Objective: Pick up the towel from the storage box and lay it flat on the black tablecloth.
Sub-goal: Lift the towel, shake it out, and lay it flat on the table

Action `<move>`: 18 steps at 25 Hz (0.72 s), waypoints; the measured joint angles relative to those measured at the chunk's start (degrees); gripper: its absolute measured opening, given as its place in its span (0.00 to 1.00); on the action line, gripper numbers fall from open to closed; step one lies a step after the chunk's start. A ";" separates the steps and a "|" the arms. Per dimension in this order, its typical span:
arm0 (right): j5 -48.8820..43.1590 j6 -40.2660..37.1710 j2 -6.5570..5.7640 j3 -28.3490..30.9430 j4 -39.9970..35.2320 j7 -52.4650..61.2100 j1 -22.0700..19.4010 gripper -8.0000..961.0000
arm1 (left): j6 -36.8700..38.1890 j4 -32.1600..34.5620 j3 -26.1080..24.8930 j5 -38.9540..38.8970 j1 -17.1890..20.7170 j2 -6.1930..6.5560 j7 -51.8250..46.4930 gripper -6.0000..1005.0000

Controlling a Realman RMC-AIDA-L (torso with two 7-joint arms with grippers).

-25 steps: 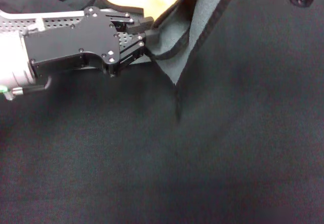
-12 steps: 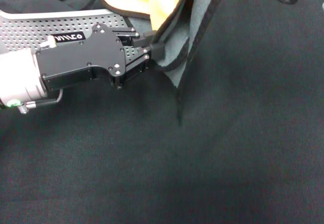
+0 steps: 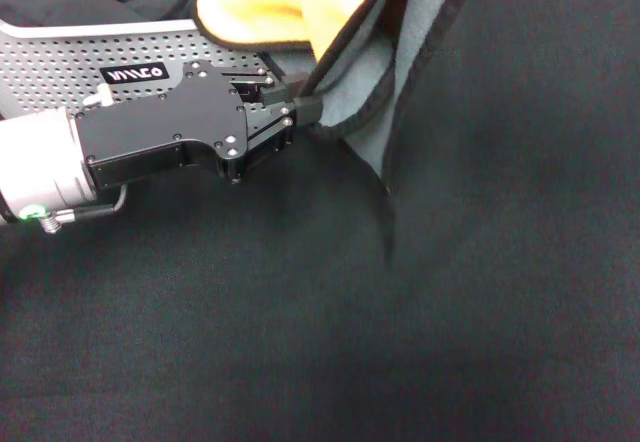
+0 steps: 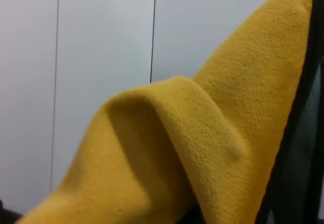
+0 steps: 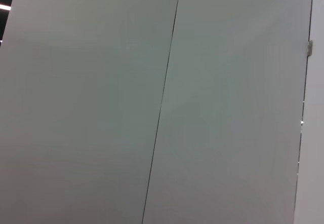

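Left gripper [image 3: 303, 110] is clamped on towel [image 3: 400, 72] edge, which hangs above box [image 3: 60, 57] and cloth [image 3: 450, 292]. Risk: thin pinch slips, towel lands bunched. Right gripper out of sight.

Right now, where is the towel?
In the head view the towel hangs at top centre, above the black tablecloth, its edge pinched by the left gripper just right of the storage box.

Head view dim, even overhead light. Black tablecloth [image 3: 470, 292] soaks it up; faint soft shadow just beyond the left gripper [image 3: 303, 105] jaws. Towel [image 3: 265, 4] yellow face overexposed, blurred. Left wrist view close, towel [image 4: 217, 148] soft-focused. Right wrist view flat, pale, small glare spots at edge.
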 joint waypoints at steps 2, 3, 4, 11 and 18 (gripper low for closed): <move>0.01 -0.33 0.05 0.25 0.00 0.01 -0.16 0.03 | 0.00 -0.06 0.16 0.02 -0.03 0.00 0.08 0.20; 0.02 -0.35 0.06 0.27 0.01 0.01 -0.20 0.03 | 0.04 -0.07 0.23 0.05 -0.05 0.00 0.11 0.20; 0.03 -0.35 0.06 0.29 0.03 0.01 -0.21 0.03 | 0.15 -0.14 0.28 0.12 -0.13 -0.01 0.12 0.20; 0.15 -0.39 0.07 0.46 0.36 0.02 -0.37 0.03 | 2.72 -4.27 -0.10 0.60 -2.80 0.13 0.11 0.20; 0.50 -0.58 0.14 1.11 0.50 -0.12 -0.89 0.03 | 4.15 -6.04 0.11 0.71 -3.69 0.35 0.16 0.20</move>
